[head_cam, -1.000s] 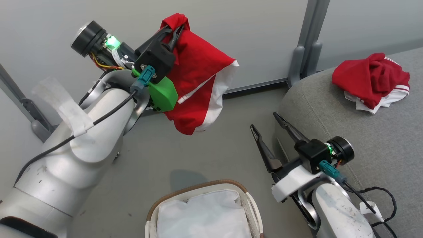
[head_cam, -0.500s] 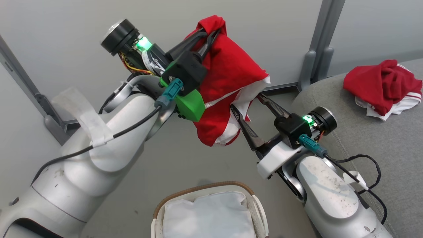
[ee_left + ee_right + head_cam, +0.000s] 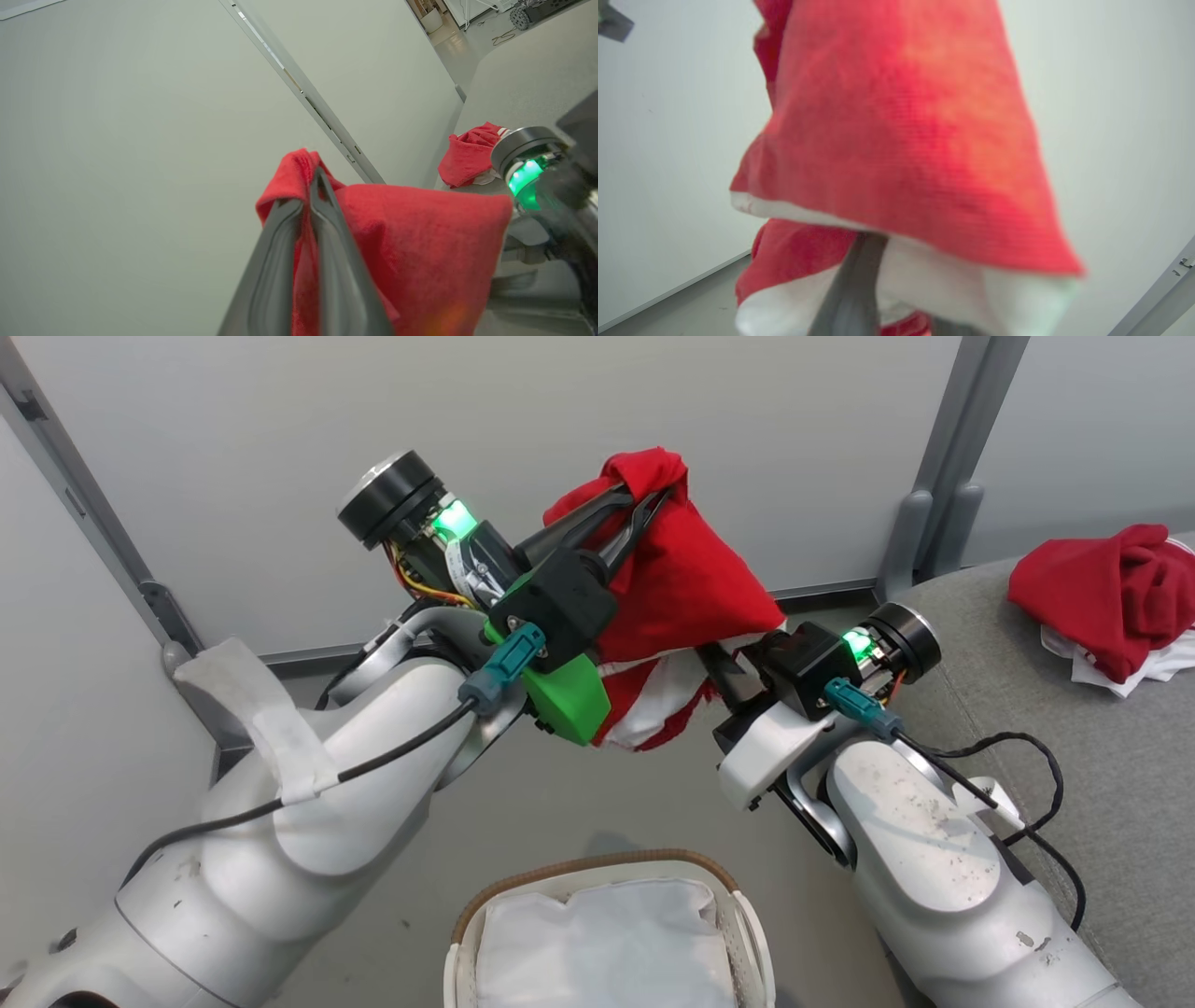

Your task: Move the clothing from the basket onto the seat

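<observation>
Since a second ago, brings right gripper [image 3: 714, 667] up into hem of hanging red garment [image 3: 691, 588]; cannot tell its jaws. Clamps left gripper [image 3: 644, 506] on garment top, at 12 o'clock from basket [image 3: 560, 873].

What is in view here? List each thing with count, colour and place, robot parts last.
Red sports-jersey garment with white trim: 1, red and white, raised, centre
Grey woven-fabric sofa seat: 1, grey, right side
Crumpled red-and-white garment: 1, red and white, on that seat
Oval white plastic basket, brown woven rim: 1, white, bottom centre
White liner sheet: 1, white, inside the basket
Left gripper: 1, dark, shut on the raised garment
Right gripper: 1, dark, tips hidden under that garment's hem
</observation>
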Motion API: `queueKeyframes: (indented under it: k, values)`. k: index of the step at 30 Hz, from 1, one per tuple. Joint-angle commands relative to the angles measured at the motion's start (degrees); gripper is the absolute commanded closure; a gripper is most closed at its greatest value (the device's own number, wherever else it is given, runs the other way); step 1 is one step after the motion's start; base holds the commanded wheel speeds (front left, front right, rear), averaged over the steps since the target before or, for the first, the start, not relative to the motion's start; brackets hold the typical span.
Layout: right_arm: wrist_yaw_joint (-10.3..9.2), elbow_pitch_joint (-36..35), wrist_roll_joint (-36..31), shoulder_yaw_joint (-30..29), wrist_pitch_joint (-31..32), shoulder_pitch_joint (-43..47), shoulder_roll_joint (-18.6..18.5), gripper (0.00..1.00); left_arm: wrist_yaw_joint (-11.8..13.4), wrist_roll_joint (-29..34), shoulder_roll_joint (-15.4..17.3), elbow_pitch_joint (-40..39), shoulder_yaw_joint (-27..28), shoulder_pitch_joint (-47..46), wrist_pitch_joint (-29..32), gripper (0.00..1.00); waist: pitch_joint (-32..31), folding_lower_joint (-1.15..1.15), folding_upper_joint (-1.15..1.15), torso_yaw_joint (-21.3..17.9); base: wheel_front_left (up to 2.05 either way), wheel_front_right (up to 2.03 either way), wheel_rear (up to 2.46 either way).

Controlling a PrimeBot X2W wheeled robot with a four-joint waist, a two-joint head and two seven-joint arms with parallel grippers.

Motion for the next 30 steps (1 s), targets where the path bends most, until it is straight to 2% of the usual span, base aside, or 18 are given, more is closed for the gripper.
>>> queueKeyframes:
  k: [1, 6, 13, 14, 15, 16, 17, 23, 30]
  values:
    - [-0.08, -0.2, 0.3, -0.1, 0.0, -0.2, -0.2, 1.00, 0.0, -0.5, 0.4, 0.1, 0.1, 1.3, 0.0, 1.00, 0.1, 0.00, 0.00, 0.0, 0.00, 0.00, 0.00]
    - [-0.08, -1.1, -0.2, -0.5, 0.0, 0.8, -0.2, 1.00, 0.7, -2.6, 1.4, 1.3, 0.8, 3.9, -1.1, 1.00, 0.4, 0.00, 0.00, -0.2, 0.00, 0.00, 0.00]
    - [-0.08, -1.9, -1.4, -3.0, 0.0, 1.7, -0.2, 1.00, 2.0, -5.9, 0.6, 3.6, 1.3, 9.4, -3.4, 1.00, 0.8, 0.00, 0.00, -0.7, 0.00, 0.00, 0.00]
    - [-0.08, -2.0, -1.8, -3.6, 0.0, 2.0, -0.2, 1.00, 2.1, -6.9, 0.2, 3.9, 1.6, 10.6, -4.1, 0.81, 0.8, 0.00, 0.00, -0.7, 0.00, 0.00, 0.00]
    - [-0.08, -2.0, -2.1, -4.3, 0.0, 2.3, -0.2, 1.00, 2.3, -7.5, -0.2, 4.2, 1.9, 11.8, -4.6, 0.44, 0.9, 0.00, 0.00, -0.8, 0.00, 0.00, 0.00]
    - [-0.08, -2.0, -2.3, -4.8, 0.0, 2.5, -0.2, 1.00, 2.6, -8.1, -0.5, 4.5, 2.2, 12.8, -5.0, 0.16, 0.9, 0.00, 0.00, -0.8, 0.00, 0.00, 0.00]
    - [-0.08, -2.1, -2.7, -5.5, 0.0, 2.7, -0.2, 1.00, 2.7, -8.8, -0.8, 5.0, 2.4, 13.8, -5.4, 0.00, 1.0, 0.00, 0.00, -0.9, 0.00, 0.00, 0.00]
    - [-0.08, -2.9, -4.2, -9.4, 0.0, 4.5, -0.7, 1.00, 3.1, -13.0, -3.9, 6.6, 4.7, 20.3, -6.9, 0.00, 1.4, 0.00, 0.00, -1.1, 0.00, 0.00, 0.00]
    - [-0.08, -4.1, -5.1, -13.4, 0.0, 8.2, -1.6, 1.00, 3.3, -13.0, -7.0, 6.0, 7.5, 27.9, -7.1, 0.00, 1.6, 0.00, 0.00, -0.8, 0.00, 0.00, 0.00]
